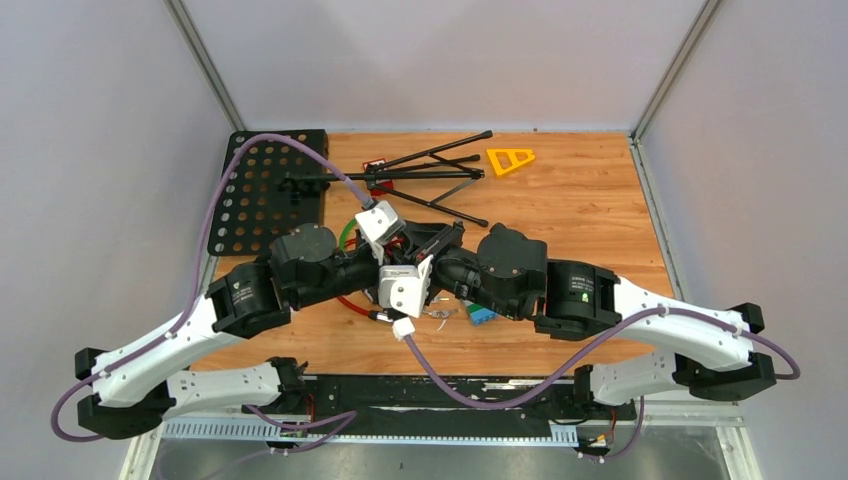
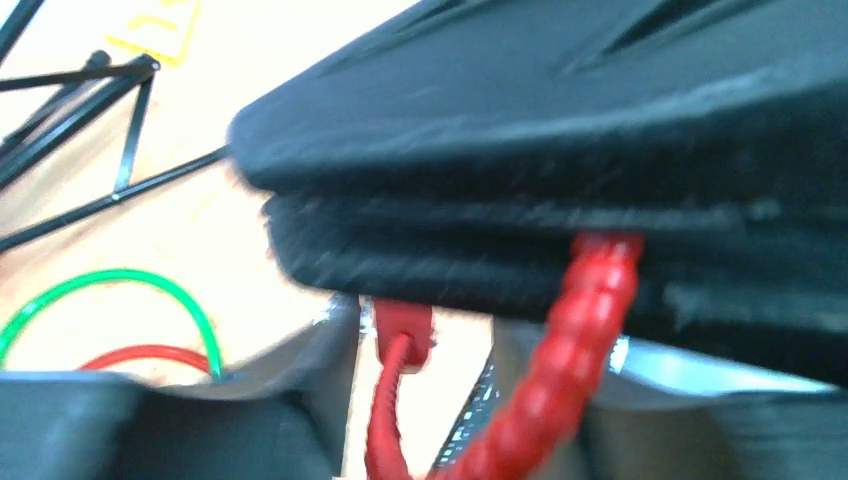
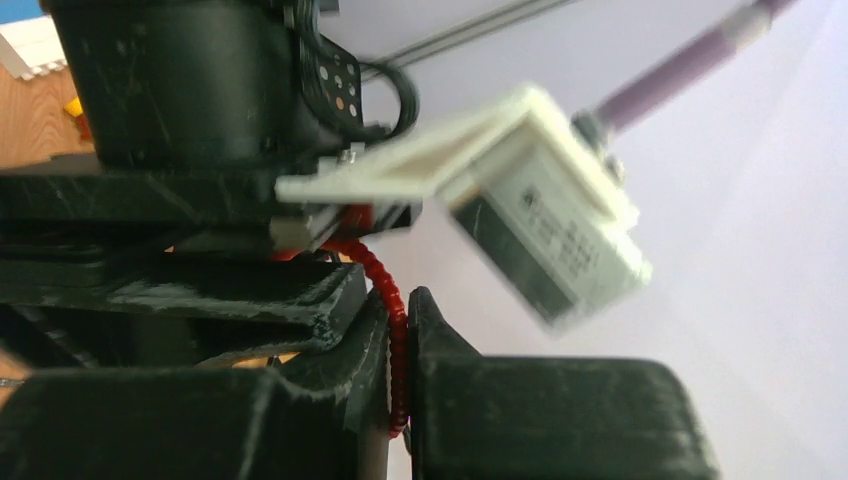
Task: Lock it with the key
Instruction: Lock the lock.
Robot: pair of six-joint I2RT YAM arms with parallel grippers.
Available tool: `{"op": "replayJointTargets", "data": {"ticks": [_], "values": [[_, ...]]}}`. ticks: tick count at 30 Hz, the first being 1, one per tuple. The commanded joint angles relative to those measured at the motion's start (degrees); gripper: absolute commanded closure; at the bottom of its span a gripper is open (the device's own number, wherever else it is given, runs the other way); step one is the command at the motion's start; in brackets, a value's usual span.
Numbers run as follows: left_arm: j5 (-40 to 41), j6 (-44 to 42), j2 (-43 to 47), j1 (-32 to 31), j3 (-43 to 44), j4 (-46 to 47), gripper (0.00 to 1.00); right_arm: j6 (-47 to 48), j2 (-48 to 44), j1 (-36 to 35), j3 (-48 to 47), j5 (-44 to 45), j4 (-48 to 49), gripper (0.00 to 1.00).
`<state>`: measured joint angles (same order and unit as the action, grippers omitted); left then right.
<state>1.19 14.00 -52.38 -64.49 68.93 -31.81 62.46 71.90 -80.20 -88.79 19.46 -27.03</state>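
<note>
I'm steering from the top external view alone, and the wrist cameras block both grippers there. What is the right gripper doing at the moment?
Observer: The right wrist view shows the right gripper shut on a red ribbed cable, pinched between its fingers.
Operator: And the left one?
Observer: In the left wrist view the left gripper has its jaws apart, with a thin red cord running between them.
</note>
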Motion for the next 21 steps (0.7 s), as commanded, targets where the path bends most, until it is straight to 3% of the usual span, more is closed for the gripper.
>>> {"op": "replayJointTargets", "data": {"ticks": [1,2,3,9,21], "values": [[1.57,-2.10,2.96,-0.11,-0.07,6.24,0.18,-4.14,-2.58,-0.57,1.33,2.07,6.23,1.00],[1.88,-2.06,4.05,-0.11,-1.22,7.94,0.03,-4.86,-3.22,-0.58,2.21,2.66,7.64,1.00],[2.35,-1.82,5.21,-0.15,-2.17,9.95,0.01,-5.15,-3.86,-0.61,3.20,3.32,9.82,1.00],[4.41,-0.29,12.24,-0.11,-7.87,21.85,0.00,-9.97,-7.08,-0.53,6.85,9.86,19.54,1.00],[10.91,-0.37,25.14,-0.11,-23.21,46.50,0.00,-43.24,-19.75,0.83,19.53,9.05,49.13,1.00]]}}
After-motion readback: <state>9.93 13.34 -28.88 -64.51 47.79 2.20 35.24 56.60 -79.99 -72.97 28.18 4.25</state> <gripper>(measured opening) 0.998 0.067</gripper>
